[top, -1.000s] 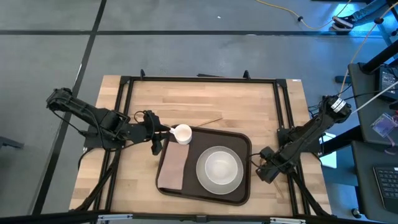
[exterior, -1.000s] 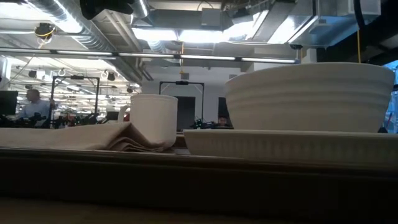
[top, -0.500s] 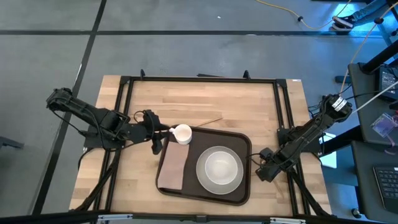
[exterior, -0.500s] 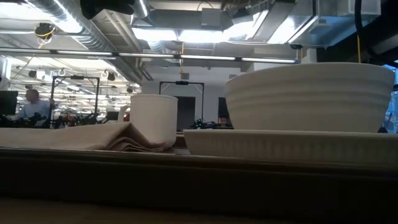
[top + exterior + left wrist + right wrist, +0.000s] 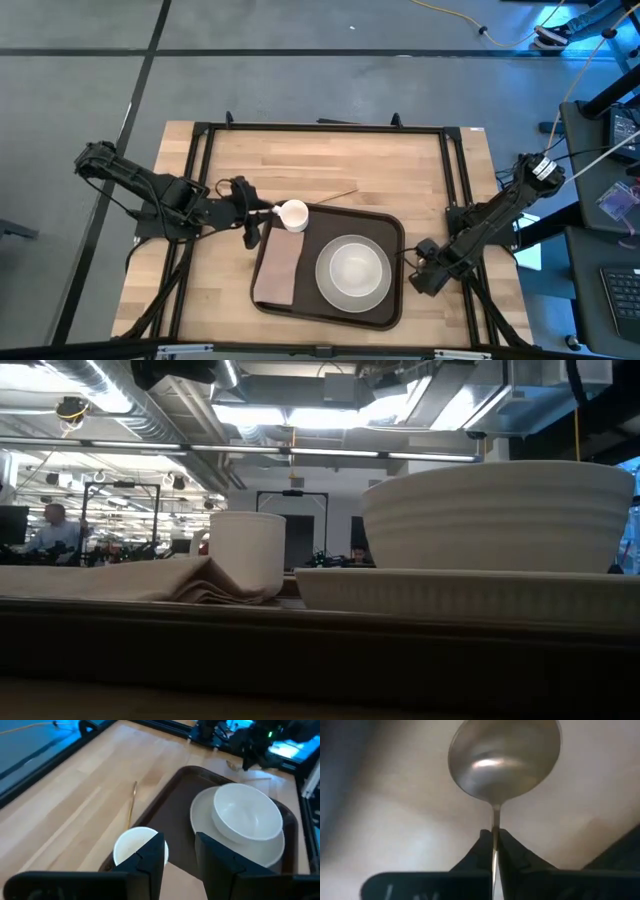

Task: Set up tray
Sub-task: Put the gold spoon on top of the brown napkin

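Observation:
The dark brown tray [image 5: 385, 228] lies near the table's front. It holds a tan napkin [image 5: 278, 272], a white plate [image 5: 326, 290] with a white bowl [image 5: 353, 268] on it, and a white cup [image 5: 293, 214] at its far left corner. My left gripper [image 5: 262, 213] stands open just left of the cup, with bare tray showing between its fingers [image 5: 179, 847]. My right gripper [image 5: 421, 280] points down beside the tray's right rim. It is shut on a metal spoon [image 5: 504, 757]. My right gripper pinches the spoon's thin handle [image 5: 495, 822] between its two fingers, just behind the spoon's bowl. The fingers come from above, pointing down. The spoon's bowl sticks out past the fingertips over the wooden table; I cannot tell whether it rests there. My left gripper does not touch the cup [image 5: 134, 849].
A thin stick [image 5: 335, 195] lies on the wood beyond the tray's far rim. A black frame [image 5: 320, 128] runs around the table top. Bare wood stretches across the table's far half. In the low view a person [image 5: 50, 525] shows far off in the room.
My right gripper's fingers have drawn together beside the tray's right rim. The left arm, the tray and the things on it have kept still.

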Available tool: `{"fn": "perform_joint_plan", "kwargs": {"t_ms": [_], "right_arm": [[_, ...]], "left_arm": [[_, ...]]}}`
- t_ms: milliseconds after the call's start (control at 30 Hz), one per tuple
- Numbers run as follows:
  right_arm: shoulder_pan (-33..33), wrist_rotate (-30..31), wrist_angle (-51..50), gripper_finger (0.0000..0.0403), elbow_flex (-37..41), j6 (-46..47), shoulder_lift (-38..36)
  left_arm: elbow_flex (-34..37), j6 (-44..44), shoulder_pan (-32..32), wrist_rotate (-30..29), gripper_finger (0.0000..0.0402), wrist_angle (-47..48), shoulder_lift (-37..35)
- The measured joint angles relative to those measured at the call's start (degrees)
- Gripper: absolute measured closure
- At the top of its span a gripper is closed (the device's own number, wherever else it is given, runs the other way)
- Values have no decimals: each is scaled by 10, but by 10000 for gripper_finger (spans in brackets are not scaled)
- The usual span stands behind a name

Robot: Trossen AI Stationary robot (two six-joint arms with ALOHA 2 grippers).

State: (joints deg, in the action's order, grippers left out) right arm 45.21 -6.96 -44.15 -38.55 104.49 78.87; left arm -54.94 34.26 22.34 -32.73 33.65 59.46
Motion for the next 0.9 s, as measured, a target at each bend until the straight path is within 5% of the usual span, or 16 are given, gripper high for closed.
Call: {"fn": "perform_joint_plan", "kwargs": {"t_ms": [267, 433, 633, 900], "right_arm": [[0, 68, -186, 401, -156, 39, -8], [0, 202, -205, 401, -264, 47, -13], [-12, 413, -115, 402, -337, -30, -12], [-74, 426, 63, 402, -340, -213, 8]], "left_arm": [[0, 16, 0, 59, 299, 35, -2], [0, 135, 0, 108, 316, 166, 6], [0, 168, 2, 191, 356, 253, 66], [3, 116, 13, 251, 398, 253, 208]]}}
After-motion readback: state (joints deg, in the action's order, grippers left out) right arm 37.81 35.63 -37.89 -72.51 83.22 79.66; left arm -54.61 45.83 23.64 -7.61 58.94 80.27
